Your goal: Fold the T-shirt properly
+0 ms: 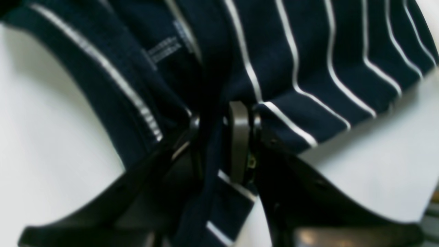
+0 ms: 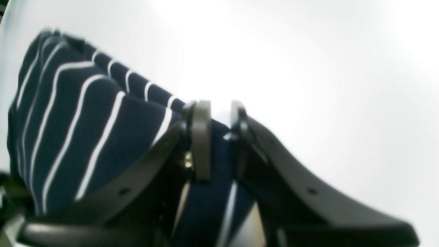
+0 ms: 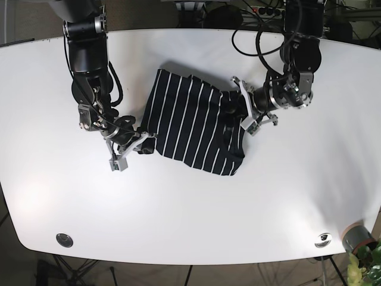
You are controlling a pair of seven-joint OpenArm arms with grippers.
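A navy T-shirt with thin white stripes (image 3: 193, 125) lies partly folded in the middle of the white table (image 3: 190, 214). My left gripper (image 3: 238, 113) is at the shirt's right edge, shut on a bunched fold of the fabric (image 1: 219, 137). My right gripper (image 3: 144, 143) is at the shirt's lower left corner, shut on the cloth there (image 2: 216, 151). In the right wrist view the striped shirt (image 2: 75, 127) rises in a fold to the left of the gripper.
A round metal fitting (image 3: 64, 239) sits near the table's front left edge and another (image 3: 322, 239) at the front right. A grey cup-like object (image 3: 356, 237) and a plant stand beyond the front right corner. Cables hang behind the table's far edge.
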